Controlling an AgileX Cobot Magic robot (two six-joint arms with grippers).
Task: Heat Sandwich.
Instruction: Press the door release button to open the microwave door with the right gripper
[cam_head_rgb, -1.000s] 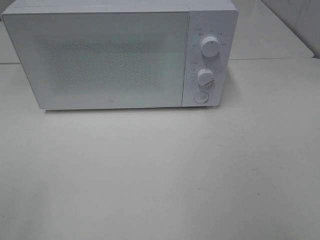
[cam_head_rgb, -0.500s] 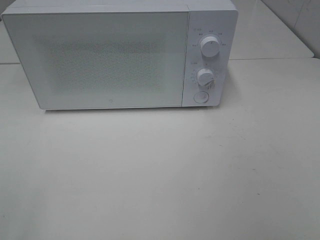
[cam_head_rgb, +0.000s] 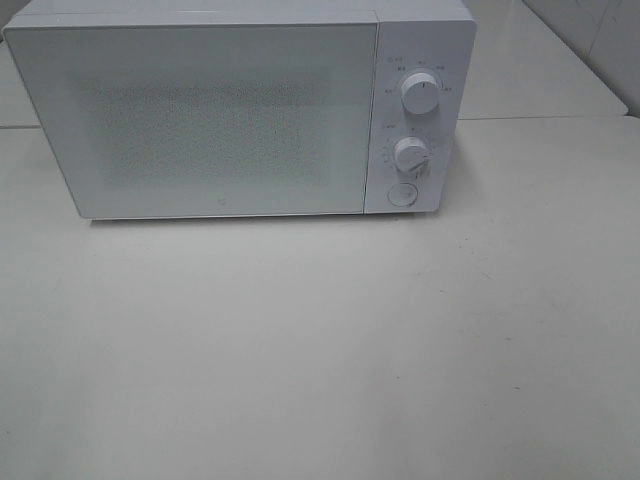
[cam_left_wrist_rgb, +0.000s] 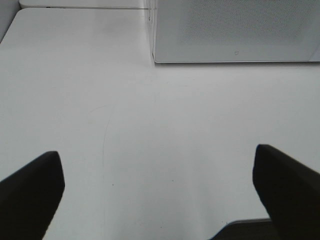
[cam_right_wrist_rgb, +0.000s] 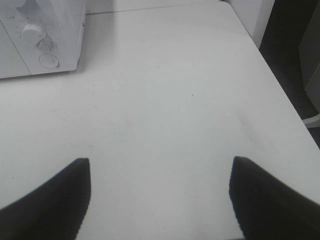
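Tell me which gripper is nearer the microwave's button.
Right, likely. The right gripper hangs off the microwave's panel end, with the button in its view. The left gripper faces the door's other end, where the button does not show.

Bright, flat light washes out the matte white tabletop (cam_head_rgb: 320, 350). Only a faint shadow lies under the white box-shaped microwave (cam_head_rgb: 220, 110).

The microwave (cam_head_rgb: 425, 40), upper left of the frame, is white. Its door (cam_head_rgb: 210, 120) is finely speckled grey and its knobs (cam_head_rgb: 421, 92) are white. The table (cam_head_rgb: 320, 350) is off-white. The left gripper (cam_left_wrist_rgb: 157, 151) and right gripper (cam_right_wrist_rgb: 160, 160) are black.
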